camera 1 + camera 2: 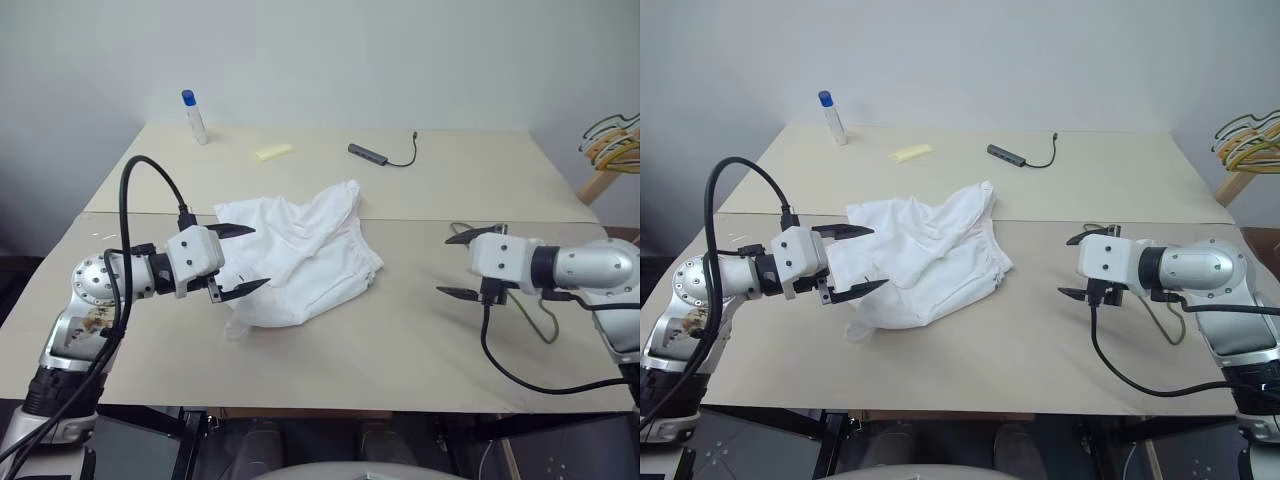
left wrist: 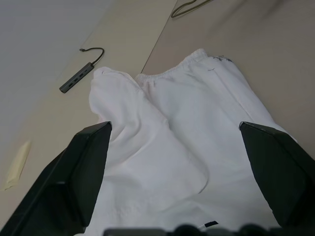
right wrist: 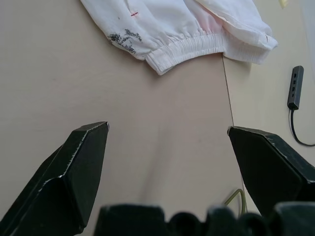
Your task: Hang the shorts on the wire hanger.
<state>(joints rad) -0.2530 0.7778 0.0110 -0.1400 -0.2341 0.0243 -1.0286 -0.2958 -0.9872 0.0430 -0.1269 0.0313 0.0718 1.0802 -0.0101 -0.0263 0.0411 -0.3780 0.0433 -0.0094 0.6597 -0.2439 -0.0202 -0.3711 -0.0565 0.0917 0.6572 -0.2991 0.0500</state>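
Note:
The white shorts (image 1: 305, 255) lie crumpled in the middle of the table, their elastic waist (image 3: 187, 49) towards the right arm. My left gripper (image 1: 258, 257) hovers over the shorts' left edge, open, with the cloth (image 2: 172, 142) spread out ahead of its fingers (image 2: 83, 162). It holds nothing. My right gripper (image 1: 443, 266) stands open over bare table to the right of the shorts, pointing at them and apart from them. The thin olive wire hanger (image 1: 545, 338) lies on the table under my right arm, which hides most of it. A bit of its wire (image 3: 235, 195) shows in the right wrist view.
At the far side stand a small bottle with a blue cap (image 1: 195, 117), a yellow slip (image 1: 273, 152) and a black cable with a dongle (image 1: 370, 153). A wooden rack with a bunch of hangers (image 1: 612, 148) stands off the table's right edge. A seam (image 1: 420, 219) crosses the table.

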